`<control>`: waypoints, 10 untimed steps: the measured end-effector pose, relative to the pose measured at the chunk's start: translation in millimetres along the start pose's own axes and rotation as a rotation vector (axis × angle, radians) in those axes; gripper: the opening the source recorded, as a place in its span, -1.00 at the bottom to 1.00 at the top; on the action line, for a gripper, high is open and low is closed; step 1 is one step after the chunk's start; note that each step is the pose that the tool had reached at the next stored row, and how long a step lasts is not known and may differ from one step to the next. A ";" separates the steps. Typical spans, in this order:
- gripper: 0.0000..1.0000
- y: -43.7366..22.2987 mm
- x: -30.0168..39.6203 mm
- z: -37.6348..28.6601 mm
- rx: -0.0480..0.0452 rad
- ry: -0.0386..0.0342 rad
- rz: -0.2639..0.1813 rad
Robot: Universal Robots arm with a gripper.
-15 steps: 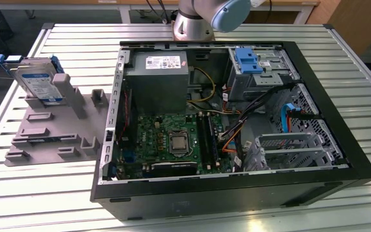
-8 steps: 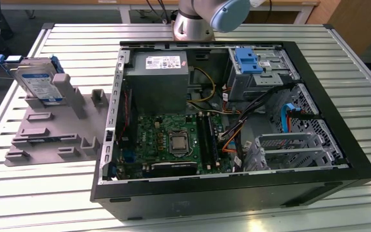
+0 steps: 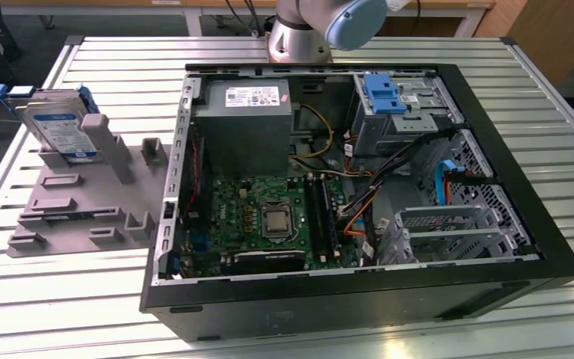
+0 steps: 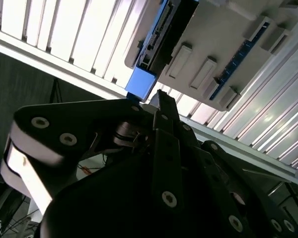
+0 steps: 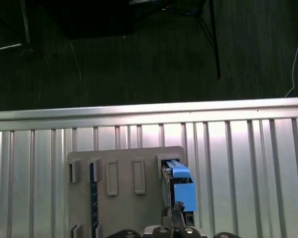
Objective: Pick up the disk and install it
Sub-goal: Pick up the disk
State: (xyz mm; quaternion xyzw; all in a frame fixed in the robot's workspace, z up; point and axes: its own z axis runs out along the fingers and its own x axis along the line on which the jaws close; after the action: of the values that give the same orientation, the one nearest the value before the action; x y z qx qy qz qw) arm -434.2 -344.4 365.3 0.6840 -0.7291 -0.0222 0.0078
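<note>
- Exterior view: the disk stands upright in the grey fixture on the bench, beside the open computer case.
- First wrist view: fingers clenched on nothing, clear of the disk.
- You have pickup and install both left.

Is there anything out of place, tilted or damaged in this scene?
Nothing looks damaged or spilled. The disk stands on edge in its grey holder, to the exterior view's left of the open computer case. Nothing else stands out.
</note>
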 end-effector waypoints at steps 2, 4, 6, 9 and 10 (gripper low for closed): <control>-0.79 0.4 -1.0 1.1 0.0187 -0.0012 -0.001; -0.79 0.9 -1.2 2.1 0.0268 -0.0023 -0.005; -0.79 1.0 -1.2 3.0 0.0269 -0.0022 -0.025; -0.79 1.2 -1.3 4.0 0.0257 -0.0008 -0.069; -0.79 1.4 -1.6 4.2 0.0256 -0.0008 -0.070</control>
State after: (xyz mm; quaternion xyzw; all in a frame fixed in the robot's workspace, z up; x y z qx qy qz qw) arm -435.7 -342.7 361.2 0.7092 -0.7049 -0.0133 -0.0020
